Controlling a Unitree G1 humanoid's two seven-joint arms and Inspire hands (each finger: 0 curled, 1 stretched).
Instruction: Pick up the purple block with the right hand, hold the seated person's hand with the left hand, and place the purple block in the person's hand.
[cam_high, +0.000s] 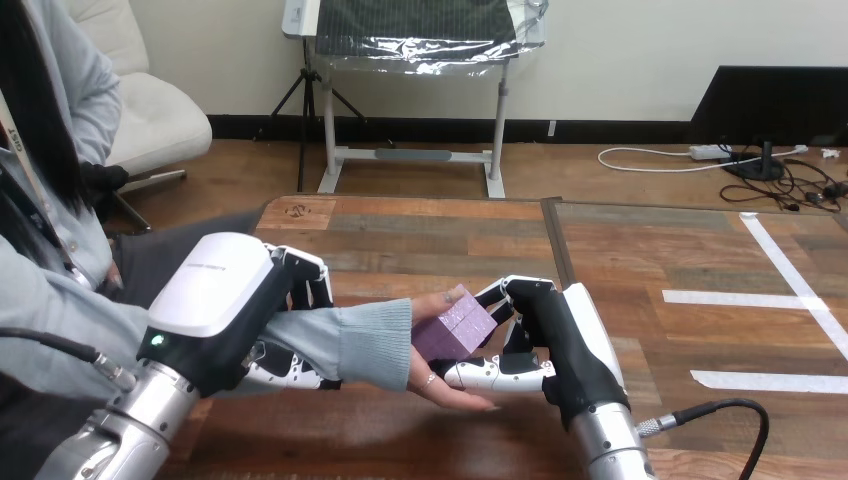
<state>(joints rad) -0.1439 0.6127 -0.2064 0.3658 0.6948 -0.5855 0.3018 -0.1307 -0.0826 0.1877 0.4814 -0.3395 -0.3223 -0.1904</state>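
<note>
- Fingers of the left hand (215, 300) curl round the person's wrist (378, 343), over the grey sleeve.
- We see the right hand (560, 340) with fingers and thumb clamped on the purple block (455, 325).
- We place the purple block just above the person's hand (440, 390), which lies palm up; its thumb touches the block.
- Beyond, we note the wooden table (420, 240).

Left hand (215, 300) fingers (308, 280) partly hidden behind person's sleeve (360, 340)

open: table (450, 230) far half, right side | blocked: near-left, person's forearm (350, 340) lies across
</note>
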